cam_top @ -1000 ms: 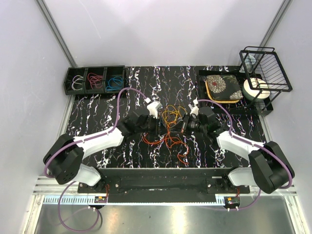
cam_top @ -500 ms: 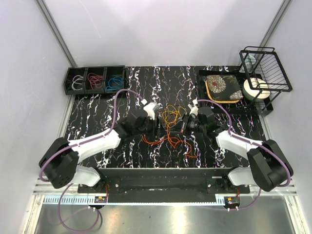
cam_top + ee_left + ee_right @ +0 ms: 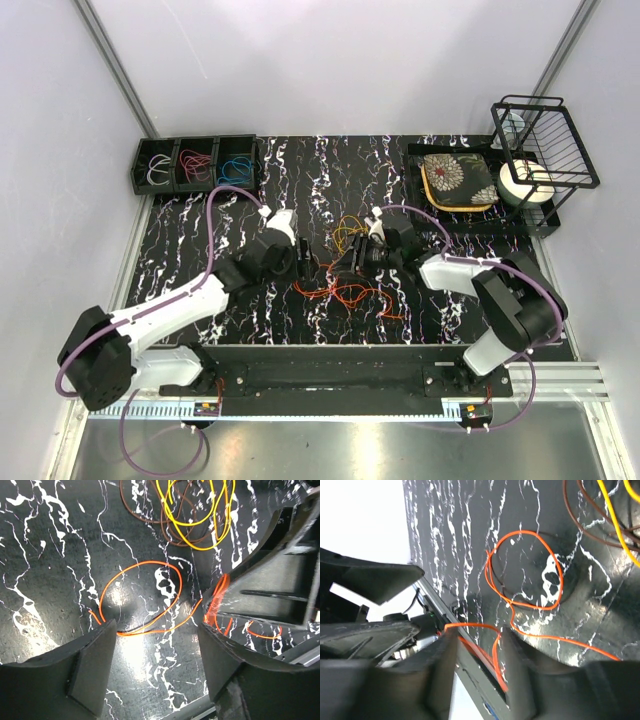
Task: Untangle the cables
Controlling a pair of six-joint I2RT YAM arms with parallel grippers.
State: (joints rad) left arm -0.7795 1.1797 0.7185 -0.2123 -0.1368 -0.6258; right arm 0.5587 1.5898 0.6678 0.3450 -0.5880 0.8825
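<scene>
Sprawling over the middle of the black marbled counter (image 3: 200,230), the cables (image 3: 345,262) lie as a loose tangle of orange, yellow and brown loops between the two arms. The left gripper (image 3: 303,268) sits low at the tangle's left edge with its jaws spread wide. They straddle an orange loop (image 3: 177,582) that lies flat on the counter, one end of it passing out of sight behind a finger (image 3: 92,662). A yellow cable (image 3: 192,525) and a brown cable (image 3: 145,521) lie just beyond it. The right gripper (image 3: 352,272) faces it from the other side, jaws drawn nearly together and pinching orange strands (image 3: 470,624) that run through the narrow gap. At the far left corner, a three-compartment bin (image 3: 196,141) holds whitish, red and blue loops, one colour per compartment.
</scene>
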